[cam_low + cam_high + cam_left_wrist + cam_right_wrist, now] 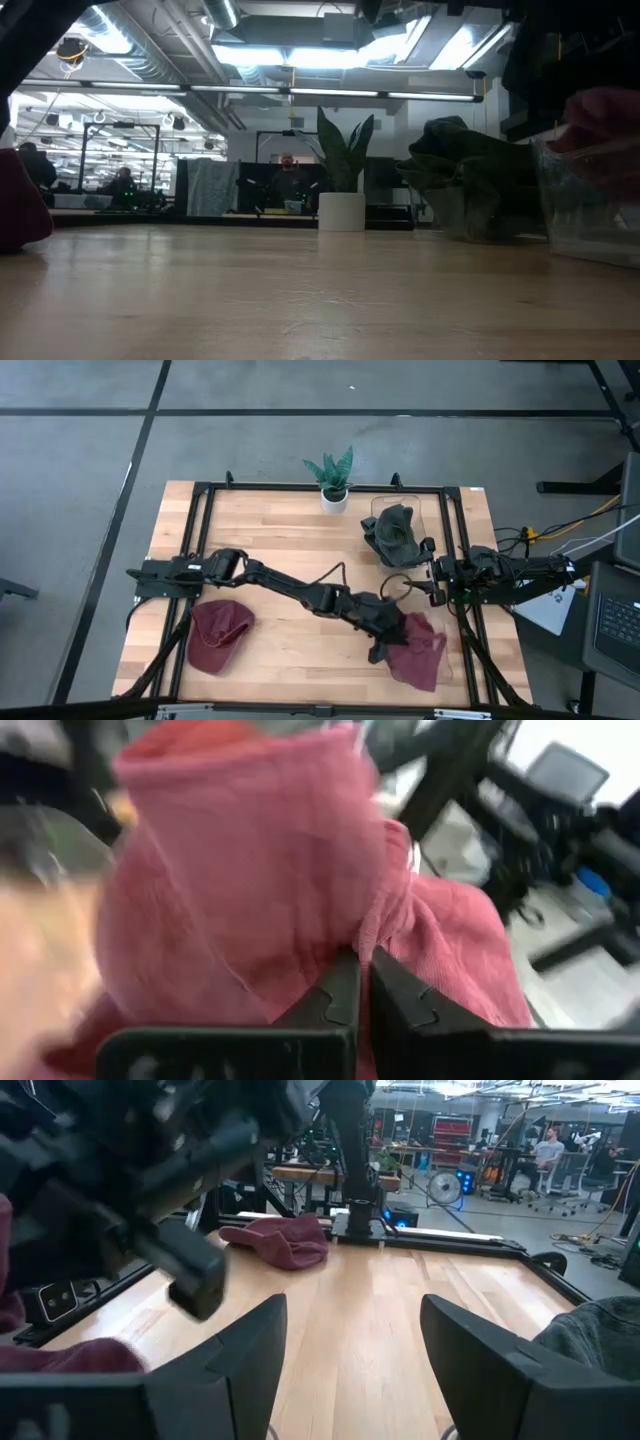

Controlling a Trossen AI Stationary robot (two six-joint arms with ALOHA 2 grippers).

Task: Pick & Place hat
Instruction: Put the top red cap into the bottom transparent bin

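Observation:
My left gripper (392,643) is shut on a red hat (420,652) at the table's near right, over a clear bin (590,205). In the low view this hat (603,112) shows at the bin's rim. A second red hat (218,635) lies flat on the table at the near left. A dark green hat (393,532) sits in another clear bin at the far right. My right gripper (350,1350) waits open at the table's right edge, with nothing between its fingers. My left gripper pinches a bunched fold of the red hat's cloth (378,930) between its two shut fingers. The fingers come from the table's left, slanting a little down. The hat bulges out beyond the fingertips; whether its lower part rests in the bin I cannot tell.
A potted plant (335,482) in a white pot stands at the far edge's middle. A black frame (205,490) borders the wooden table. Bare wood lies across the table's middle (300,540). People sit in the room beyond the table.

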